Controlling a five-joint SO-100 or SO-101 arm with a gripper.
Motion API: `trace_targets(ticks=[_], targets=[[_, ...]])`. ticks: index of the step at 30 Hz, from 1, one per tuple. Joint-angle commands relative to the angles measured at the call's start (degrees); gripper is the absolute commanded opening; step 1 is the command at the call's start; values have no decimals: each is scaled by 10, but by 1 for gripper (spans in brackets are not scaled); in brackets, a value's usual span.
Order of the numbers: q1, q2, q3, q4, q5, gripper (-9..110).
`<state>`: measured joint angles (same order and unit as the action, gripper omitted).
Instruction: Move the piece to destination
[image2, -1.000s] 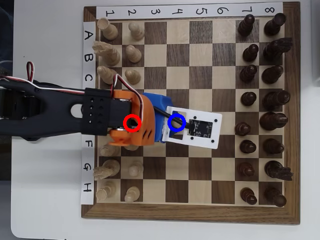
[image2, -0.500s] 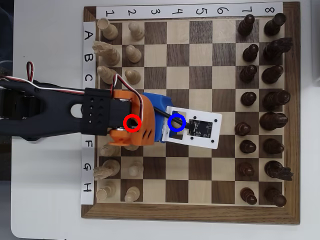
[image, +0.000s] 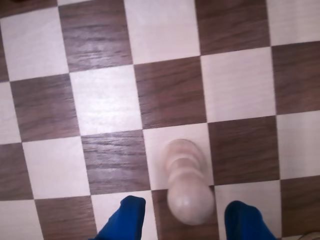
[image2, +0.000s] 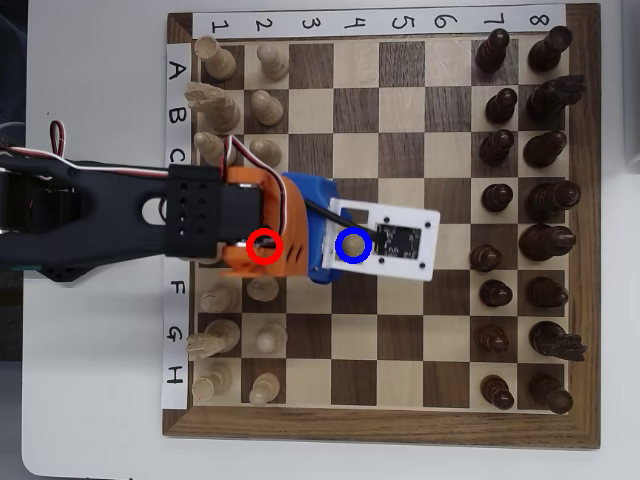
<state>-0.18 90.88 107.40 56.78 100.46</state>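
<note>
One pawn (image: 189, 186) concerns you here. In the wrist view it stands upright on a light square, its round head toward 6 o'clock in the frame. In the overhead view its head shows inside the blue ring (image2: 353, 245), so the pawn (image2: 353, 245) is on the ringed square.

The gripper (image: 185, 222) is spread: its two blue fingertips (image: 125, 217) enter the wrist view from 6 o'clock, one at 9 o'clock of the pawn's head and one at 3 o'clock. A gap shows on each side, and neither tip touches the pawn.

In the overhead view the gripper (image2: 345, 248) lies mostly under the white camera board (image2: 392, 243), which sits at 3 o'clock of the ring. The orange wrist (image2: 265, 232) carries the red ring (image2: 264, 246) drawn over it, at 9 o'clock of the blue ring. The black arm (image2: 100, 215) reaches in from 9 o'clock, across the board's lettered edge.

Pale pieces (image2: 215, 62) line the columns at 9 o'clock of the board (image2: 380, 425); dark pieces (image2: 545, 150) line the columns at 3 o'clock. The squares around the pawn in the wrist view hold nothing else.
</note>
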Motion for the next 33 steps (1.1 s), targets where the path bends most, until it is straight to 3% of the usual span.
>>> trace_targets(ticks=[1, 13, 19, 25, 33], targets=[[-33, 108, -113, 25, 63, 27], [-16, 198, -176, 117, 20, 26], [-5, 314, -227, 240, -54, 22], [8, 417, -403, 380, -189, 15], [64, 462, -588, 391, -396, 8]])
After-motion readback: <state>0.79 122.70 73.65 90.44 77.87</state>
